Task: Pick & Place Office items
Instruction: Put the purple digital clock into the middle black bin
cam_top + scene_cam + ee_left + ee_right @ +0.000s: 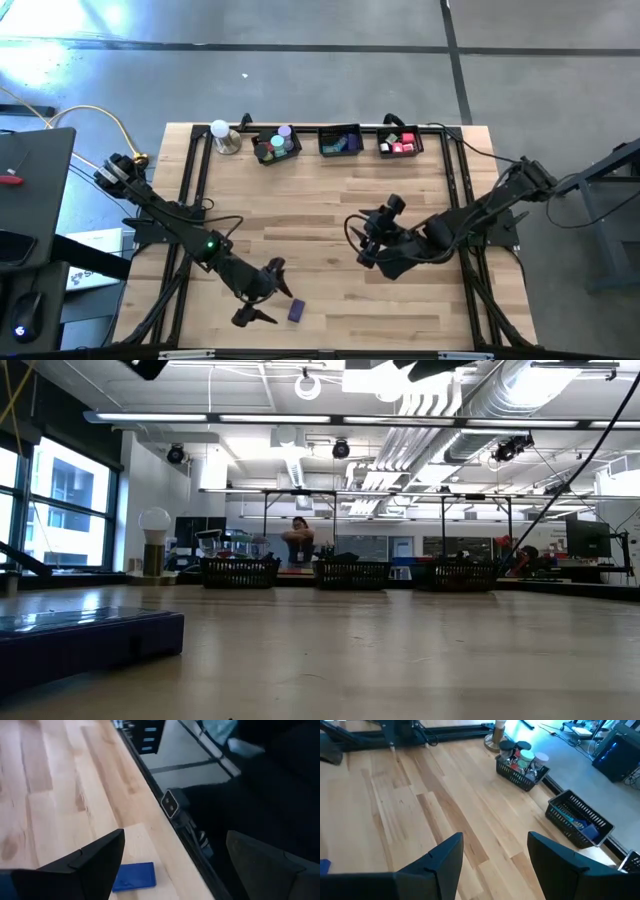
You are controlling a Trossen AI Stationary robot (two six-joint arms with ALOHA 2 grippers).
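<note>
A flat blue block (297, 311), one of the office items, lies on the wooden table near its front edge; it also shows in the left wrist view (134, 876) and close up in the low view (85, 640). My left gripper (268, 295) hovers open just left of the block, which lies beside one finger (85, 865) and is not touched. My right gripper (362, 240) is open over the middle of the table, with only bare wood between its fingers (445, 862). Other small coloured items sit in three black trays (340, 140) at the far edge.
A white ball on a metal base (220, 130) stands at the far left, beside the left tray (277, 146). The right tray (400, 142) holds pink and red bits. The table's front edge (170, 835) runs close to the block. A person shows in the room beyond (298, 540).
</note>
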